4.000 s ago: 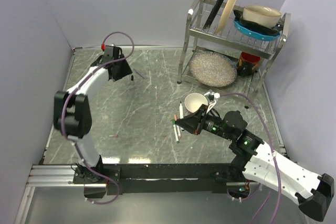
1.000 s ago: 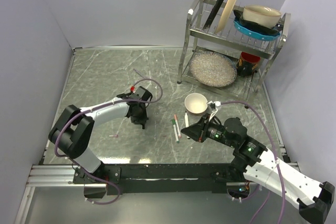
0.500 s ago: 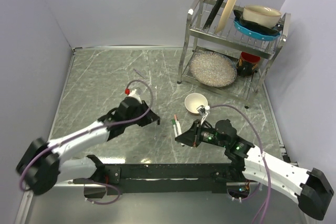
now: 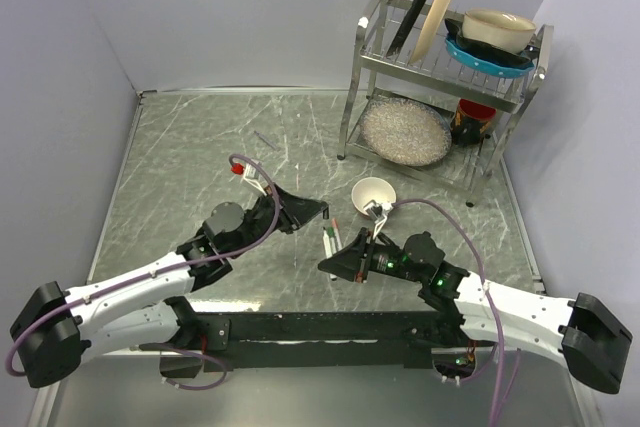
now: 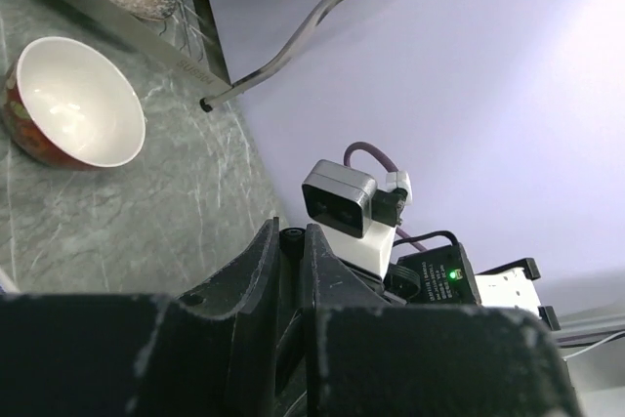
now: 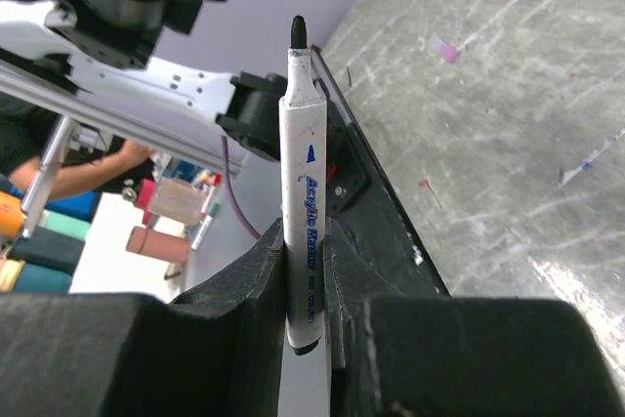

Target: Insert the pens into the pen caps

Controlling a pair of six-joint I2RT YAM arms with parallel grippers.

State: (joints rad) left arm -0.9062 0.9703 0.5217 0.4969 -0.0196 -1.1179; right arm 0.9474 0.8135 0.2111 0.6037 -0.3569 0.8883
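Observation:
My right gripper is shut on a white marker pen whose bare black tip points up and away in the right wrist view. In the top view this gripper is near the table's front middle. My left gripper is shut on a small black pen cap, of which only the round end shows between the fingertips. In the top view the left gripper is just behind and left of the right one, apart from it. Other pens lie on the table between them. A thin purplish pen lies farther back.
A white bowl with a red outside stands just behind the right gripper and also shows in the left wrist view. A metal dish rack with plates and bowls stands at the back right. Small pinkish bits lie on the marble table.
My left gripper has moved right and forward, closer to the right gripper. My right gripper has shifted slightly left with the pen in it.

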